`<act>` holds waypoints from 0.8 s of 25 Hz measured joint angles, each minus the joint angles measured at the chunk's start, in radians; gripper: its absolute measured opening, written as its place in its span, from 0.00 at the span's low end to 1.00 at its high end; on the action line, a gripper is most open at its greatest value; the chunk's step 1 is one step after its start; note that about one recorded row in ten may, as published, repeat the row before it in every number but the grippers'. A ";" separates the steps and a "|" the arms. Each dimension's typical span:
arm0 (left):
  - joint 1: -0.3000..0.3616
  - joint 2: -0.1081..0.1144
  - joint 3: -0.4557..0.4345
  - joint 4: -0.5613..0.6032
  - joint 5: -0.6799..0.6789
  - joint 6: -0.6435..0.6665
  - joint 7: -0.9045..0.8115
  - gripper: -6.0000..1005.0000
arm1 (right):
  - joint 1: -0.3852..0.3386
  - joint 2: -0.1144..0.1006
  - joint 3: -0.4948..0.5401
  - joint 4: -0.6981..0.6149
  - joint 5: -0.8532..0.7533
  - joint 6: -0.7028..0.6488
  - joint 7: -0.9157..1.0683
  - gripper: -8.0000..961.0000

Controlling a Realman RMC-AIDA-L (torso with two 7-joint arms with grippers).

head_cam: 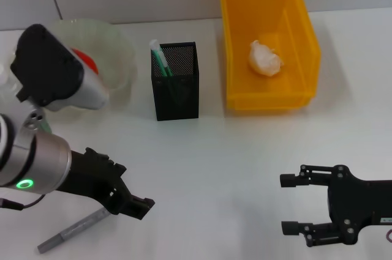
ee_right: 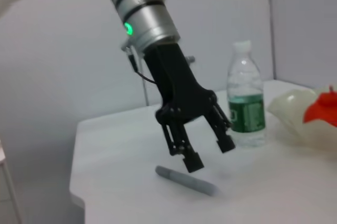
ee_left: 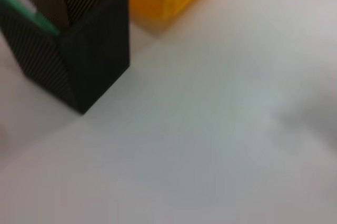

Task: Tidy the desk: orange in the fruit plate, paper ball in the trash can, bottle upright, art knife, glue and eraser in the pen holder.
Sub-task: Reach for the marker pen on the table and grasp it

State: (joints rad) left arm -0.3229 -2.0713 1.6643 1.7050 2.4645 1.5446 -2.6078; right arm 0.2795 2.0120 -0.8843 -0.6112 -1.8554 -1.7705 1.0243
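only the right wrist view shows the upright bottle [ee_right: 246, 97] behind the open, empty left claw [ee_right: 209, 153].

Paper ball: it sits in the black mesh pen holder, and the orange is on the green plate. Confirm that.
Not quite. The paper ball lies inside the yellow trash can, not in the black mesh pen holder, which holds only a green and white stick. The head view shows this. The orange is on the green plate, as you said.
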 joint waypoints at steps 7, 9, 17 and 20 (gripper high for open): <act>-0.025 -0.003 0.070 -0.014 0.127 0.017 -0.192 0.84 | 0.006 0.002 0.001 0.030 0.000 0.054 -0.022 0.81; -0.029 -0.003 0.086 -0.018 0.144 0.033 -0.227 0.84 | 0.008 0.002 0.001 0.030 0.000 0.057 -0.026 0.81; -0.020 -0.004 0.124 -0.021 0.196 0.051 -0.268 0.83 | 0.015 0.003 0.001 0.031 0.000 0.061 -0.039 0.81; -0.025 -0.004 0.131 -0.041 0.198 0.046 -0.269 0.82 | 0.014 0.005 0.001 0.032 0.000 0.068 -0.042 0.81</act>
State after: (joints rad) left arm -0.3482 -2.0755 1.7950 1.6638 2.6622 1.5910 -2.8764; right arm 0.2939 2.0166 -0.8835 -0.5791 -1.8556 -1.7026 0.9820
